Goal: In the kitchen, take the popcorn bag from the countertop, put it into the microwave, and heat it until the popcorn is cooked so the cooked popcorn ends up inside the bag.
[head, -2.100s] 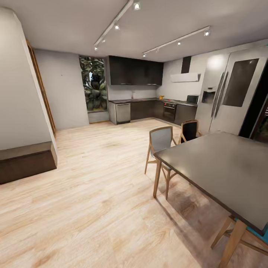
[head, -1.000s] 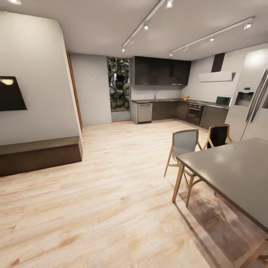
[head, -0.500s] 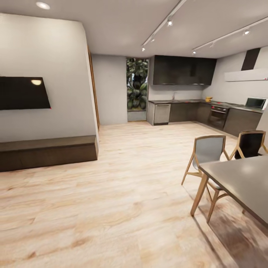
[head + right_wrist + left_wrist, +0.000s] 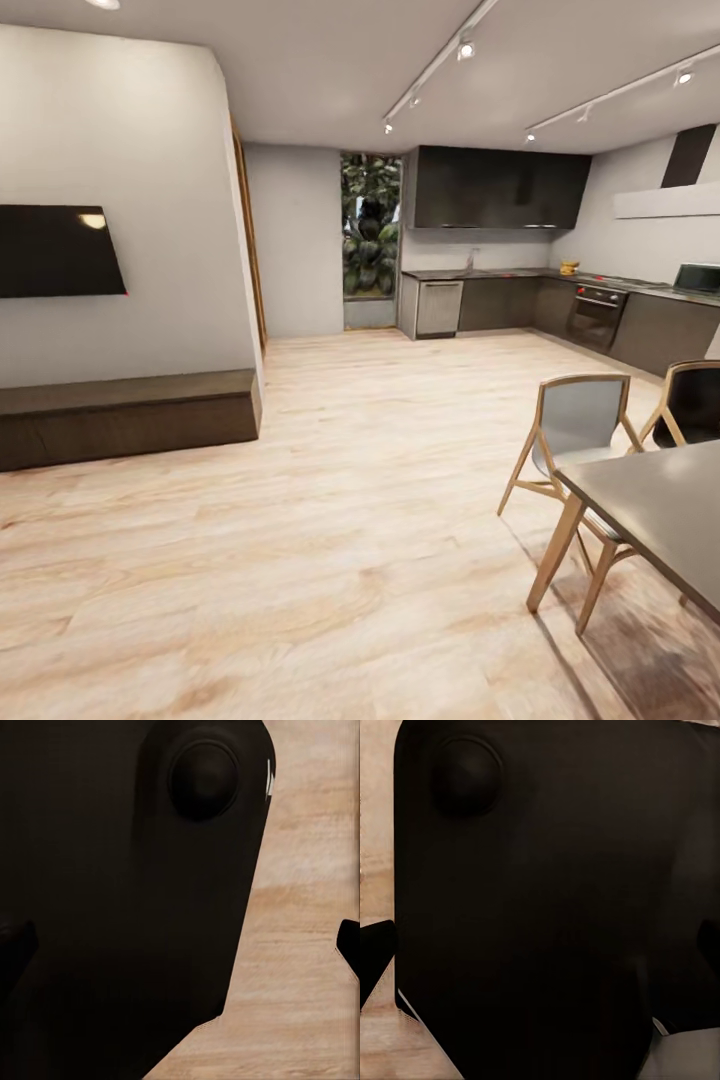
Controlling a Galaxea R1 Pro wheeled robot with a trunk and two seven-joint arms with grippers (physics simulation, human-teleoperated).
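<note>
Across the room stands the kitchen, with the grey countertop [image 4: 500,272] running over dark cabinet fronts along the back and right walls. At the far right edge the small microwave [image 4: 698,277] sits on that worktop. The popcorn bag is too small to make out from here. In the left wrist view my left gripper [image 4: 540,960] is open, its dark fingertips [image 4: 376,961] spread in front of my own black body. My right gripper [image 4: 180,952] is open too, fingertips [image 4: 349,945] wide apart over wooden floor.
A dark grey dining table [image 4: 660,500] with two wooden chairs [image 4: 578,420] fills the near right. A low dark bench [image 4: 120,415] and a wall screen [image 4: 55,250] are at the left. Light wooden floor [image 4: 350,500] stretches toward the kitchen, past a built-in oven [image 4: 597,315].
The whole picture has shifted right as the camera turned left: the fridge has left the frame, and the screen wall has come in. Nothing in the room moved.
</note>
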